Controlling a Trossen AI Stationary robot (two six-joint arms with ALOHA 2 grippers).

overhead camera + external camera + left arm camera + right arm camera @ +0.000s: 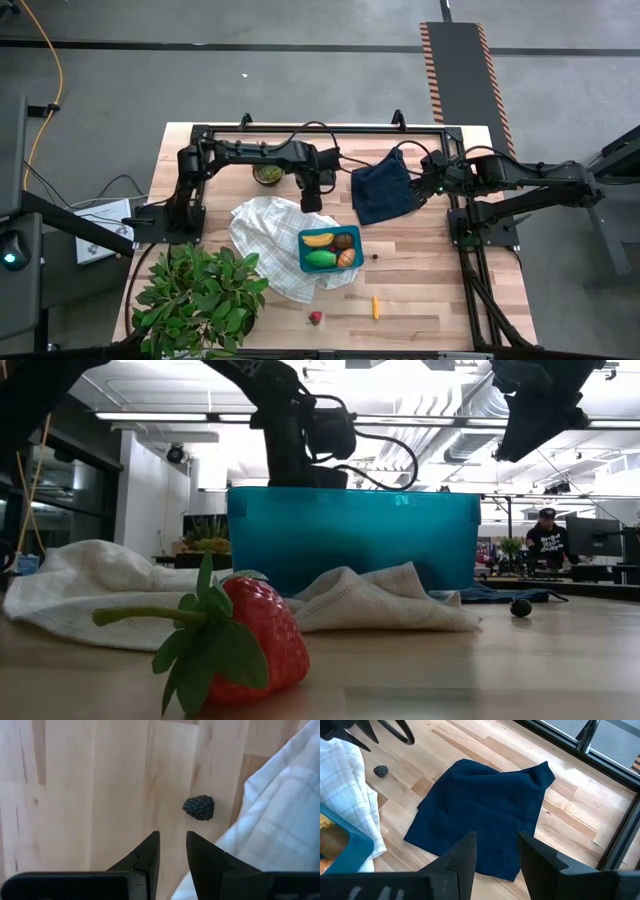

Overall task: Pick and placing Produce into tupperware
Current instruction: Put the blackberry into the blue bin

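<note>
The teal tupperware [330,250] stands open on a white checked cloth [262,232]. It holds a yellow banana [318,239], a green fruit [320,258], a brown round one [344,241] and an orange wedge [347,258]. My left gripper [172,837] points down at the bare table just beyond the cloth. Its fingers stand a narrow gap apart and hold nothing. A dark berry [199,807] lies on the wood a little ahead of them. My right gripper [495,842] hangs open over the navy cloth [480,815], touching nothing. Lying loose on the table are a second dark berry [375,256], the carrot [376,306] and the strawberry [316,318].
A big leafy plant [200,290] fills the near left corner. A small potted succulent [267,174] stands at the back, beside the left arm. A black frame [320,130] runs along the far edge and the right side. Bare wood lies around the carrot and the strawberry.
</note>
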